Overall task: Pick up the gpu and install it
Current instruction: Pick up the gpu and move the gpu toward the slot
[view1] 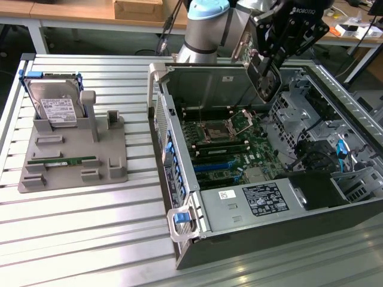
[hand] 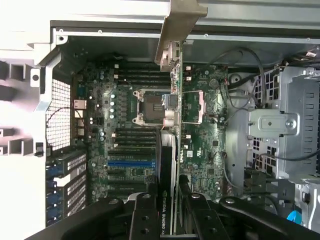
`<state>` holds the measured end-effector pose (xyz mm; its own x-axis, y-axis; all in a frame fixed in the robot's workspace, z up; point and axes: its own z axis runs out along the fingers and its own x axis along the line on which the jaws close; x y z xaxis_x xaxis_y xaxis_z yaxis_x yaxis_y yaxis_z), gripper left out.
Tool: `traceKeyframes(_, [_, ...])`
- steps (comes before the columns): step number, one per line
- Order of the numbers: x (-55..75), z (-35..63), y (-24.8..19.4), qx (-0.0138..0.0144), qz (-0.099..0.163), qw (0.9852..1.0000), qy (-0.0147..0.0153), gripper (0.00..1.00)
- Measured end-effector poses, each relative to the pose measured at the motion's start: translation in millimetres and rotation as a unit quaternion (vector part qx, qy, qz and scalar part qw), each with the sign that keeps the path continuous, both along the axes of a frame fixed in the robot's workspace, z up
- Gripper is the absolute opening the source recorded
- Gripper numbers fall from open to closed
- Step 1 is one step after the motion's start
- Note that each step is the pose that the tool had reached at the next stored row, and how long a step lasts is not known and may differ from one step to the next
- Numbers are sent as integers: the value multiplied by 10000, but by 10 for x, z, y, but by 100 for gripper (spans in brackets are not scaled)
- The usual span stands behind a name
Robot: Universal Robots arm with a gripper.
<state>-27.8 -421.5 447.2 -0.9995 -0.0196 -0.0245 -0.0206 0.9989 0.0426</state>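
Gripper (view1: pixel 270 58) partly closed, clamping gpu (view1: pixel 267 82). Wrist view: gpu (hand: pixel 166 150) edge-on between fingers (hand: pixel 144 220), Nvidia label, silver bracket (hand: pixel 176 30) at far end. Exterior view: motherboard (view1: pixel 233 149) below gripper.

A robotics lab or workshop: a robot arm (view1: pixel 203 30) stands at a slatted aluminium tabletop (view1: pixel 90 239) carrying an open PC case (view1: pixel 209 84) and a grey parts jig (view1: pixel 66 173), with cluttered wooden benches (view1: pixel 78 11) behind.
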Motion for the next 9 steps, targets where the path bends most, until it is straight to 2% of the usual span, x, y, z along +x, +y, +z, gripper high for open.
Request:
traceKeyframes(1, [0,0,-22,0,0,10000,0,27])
traceKeyframes(6, [2,0,-309,0,0,10000,0,27])
traceKeyframes(8, [3,0,-407,0,0,10000,0,27])
traceKeyframes(9, [3,-1,-438,1,0,10000,0,27])
